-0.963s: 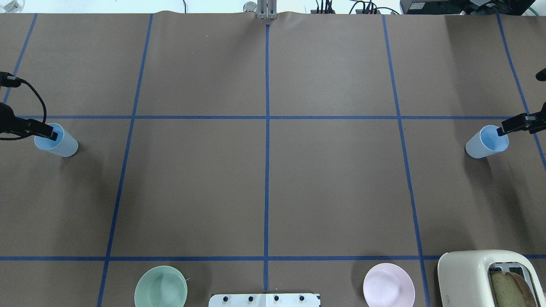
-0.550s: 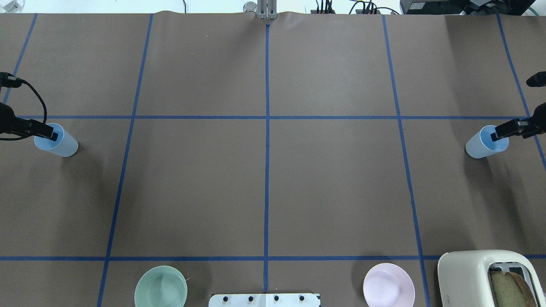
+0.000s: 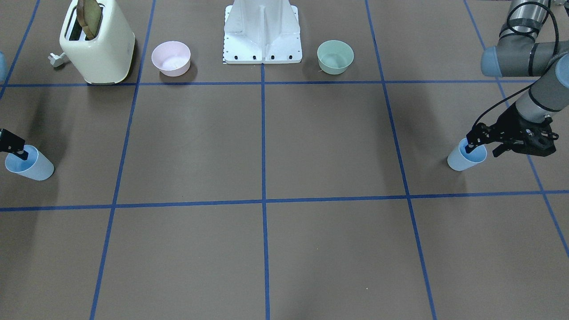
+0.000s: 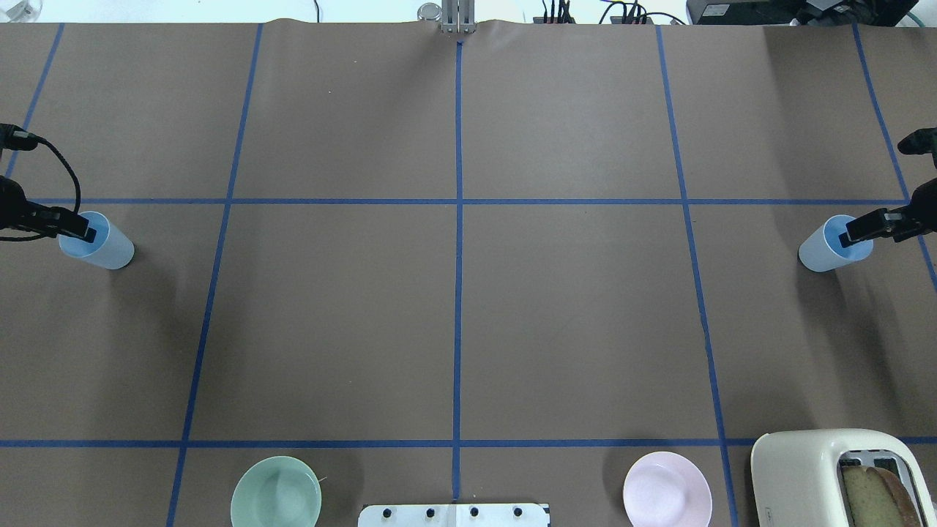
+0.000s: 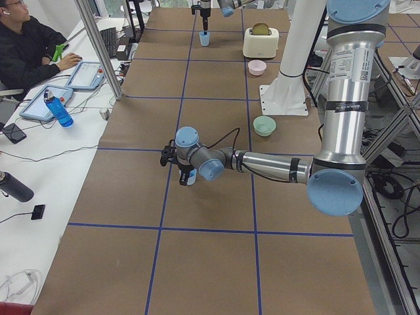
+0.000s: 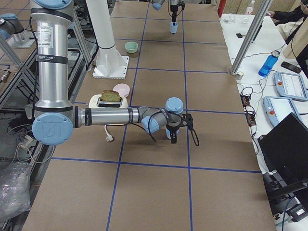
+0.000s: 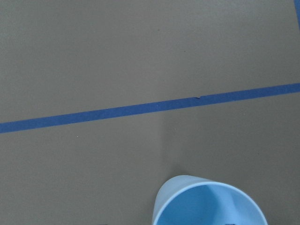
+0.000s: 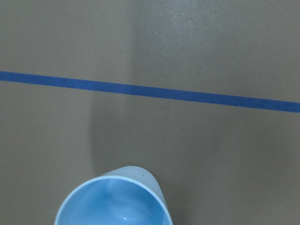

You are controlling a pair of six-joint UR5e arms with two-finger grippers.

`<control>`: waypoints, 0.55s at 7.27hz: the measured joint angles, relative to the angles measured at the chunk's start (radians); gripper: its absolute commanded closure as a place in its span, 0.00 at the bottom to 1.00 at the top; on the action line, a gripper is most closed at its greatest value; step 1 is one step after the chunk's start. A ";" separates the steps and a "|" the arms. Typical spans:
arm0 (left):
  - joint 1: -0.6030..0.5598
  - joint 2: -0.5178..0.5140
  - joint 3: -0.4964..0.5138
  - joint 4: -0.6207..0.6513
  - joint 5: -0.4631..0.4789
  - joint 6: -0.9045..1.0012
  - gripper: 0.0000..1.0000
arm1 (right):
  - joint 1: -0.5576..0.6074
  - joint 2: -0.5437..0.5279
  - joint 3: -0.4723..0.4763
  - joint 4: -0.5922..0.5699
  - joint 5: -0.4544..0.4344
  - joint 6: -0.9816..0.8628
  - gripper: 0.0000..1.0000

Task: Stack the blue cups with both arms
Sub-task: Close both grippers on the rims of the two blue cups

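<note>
Two light-blue cups stand upright at opposite ends of the table. The left cup (image 4: 102,247) also shows in the front view (image 3: 462,159) and in the left wrist view (image 7: 206,201). My left gripper (image 3: 483,149) is open and straddles the cup's rim, with one finger (image 4: 79,229) inside it. The right cup (image 4: 831,249) also shows in the front view (image 3: 30,166) and in the right wrist view (image 8: 112,199). My right gripper (image 4: 871,228) looks open, with one finger dipped into that cup; the rest is cut off by the frame edge.
A cream toaster (image 4: 812,468) holding bread, a pink bowl (image 4: 666,490) and a pale green bowl (image 4: 276,492) stand along the near edge beside the white pedestal (image 3: 262,31). Blue tape lines grid the brown table. An operator (image 5: 26,52) sits at a side desk.
Both grippers have sunk lower. The right finger has moved from the cup's rim down into the cup, and the left finger sits slightly deeper. Neither cup has moved.
</note>
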 measured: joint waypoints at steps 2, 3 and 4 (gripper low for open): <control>0.000 -0.001 0.000 0.000 0.000 0.000 1.00 | -0.005 0.000 -0.001 0.000 -0.009 -0.002 0.44; 0.002 -0.001 0.000 0.000 -0.001 -0.001 1.00 | -0.012 0.000 -0.001 0.000 -0.025 -0.002 0.95; 0.003 -0.001 -0.001 0.001 -0.002 -0.001 1.00 | -0.019 0.001 -0.001 -0.001 -0.040 0.003 1.00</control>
